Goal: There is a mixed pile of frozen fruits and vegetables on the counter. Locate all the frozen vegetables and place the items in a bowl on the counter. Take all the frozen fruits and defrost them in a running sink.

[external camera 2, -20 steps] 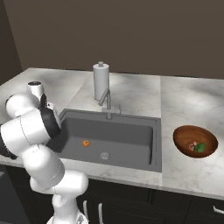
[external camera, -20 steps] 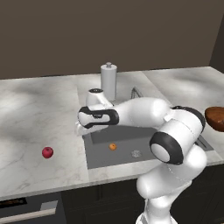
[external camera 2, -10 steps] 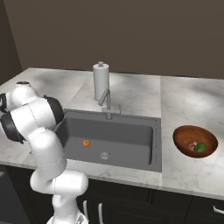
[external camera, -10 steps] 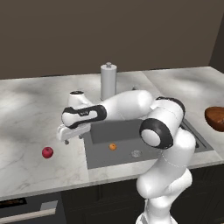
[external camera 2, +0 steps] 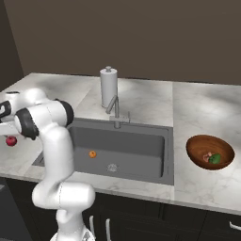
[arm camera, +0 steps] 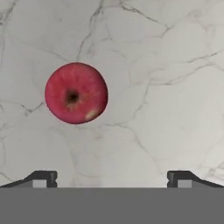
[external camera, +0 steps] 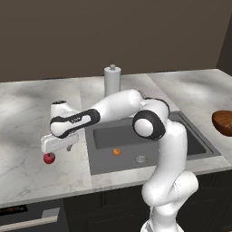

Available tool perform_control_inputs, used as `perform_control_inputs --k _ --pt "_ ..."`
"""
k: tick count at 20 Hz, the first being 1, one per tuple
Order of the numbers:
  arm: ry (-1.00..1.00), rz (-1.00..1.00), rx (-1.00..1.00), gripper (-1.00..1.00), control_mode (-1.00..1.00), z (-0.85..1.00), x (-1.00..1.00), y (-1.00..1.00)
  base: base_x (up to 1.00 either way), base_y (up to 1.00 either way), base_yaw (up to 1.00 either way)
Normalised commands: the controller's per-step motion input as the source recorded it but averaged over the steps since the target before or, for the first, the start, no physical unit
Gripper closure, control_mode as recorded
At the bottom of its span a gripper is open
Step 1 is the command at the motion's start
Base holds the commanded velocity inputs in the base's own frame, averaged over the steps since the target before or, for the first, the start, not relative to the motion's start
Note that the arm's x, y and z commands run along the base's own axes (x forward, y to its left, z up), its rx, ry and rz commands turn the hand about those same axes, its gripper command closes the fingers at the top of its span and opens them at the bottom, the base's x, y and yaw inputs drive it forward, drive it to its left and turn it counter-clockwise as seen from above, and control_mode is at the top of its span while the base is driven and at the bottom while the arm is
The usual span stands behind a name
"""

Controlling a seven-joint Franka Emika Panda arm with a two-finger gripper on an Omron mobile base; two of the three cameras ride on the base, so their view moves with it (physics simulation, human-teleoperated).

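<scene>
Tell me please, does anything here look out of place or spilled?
Nothing is spilled or damaged. Only the red apple remains on the counter left of the sink, apart from the orange in the basin, under the open gripper.

We see the red apple [arm camera: 76, 93] on the counter [external camera: 27, 113], orange [external camera: 117, 152] in sink [external camera 2: 141, 146], 2 vegetables [external camera 2: 212, 158] in bowl [external camera 2: 197, 143].
</scene>
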Motion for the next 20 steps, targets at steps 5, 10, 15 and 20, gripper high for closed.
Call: perform_control_inputs --k 5,10,15,20 --pt "0.03 0.00 -0.01 -1.00 -1.00 -0.17 0.04 0.33 0.00 0.00 0.00" --pt "-0.01 0.00 -0.02 -1.00 -1.00 -0.37 0.10 0.24 0.00 0.00 0.00" --pt "0.00 0.00 -0.02 -1.00 -1.00 -0.31 0.19 0.19 0.00 0.00 0.00" --pt "0.00 0.00 0.00 -1.00 -1.00 -0.24 0.25 0.26 0.00 0.00 0.00"
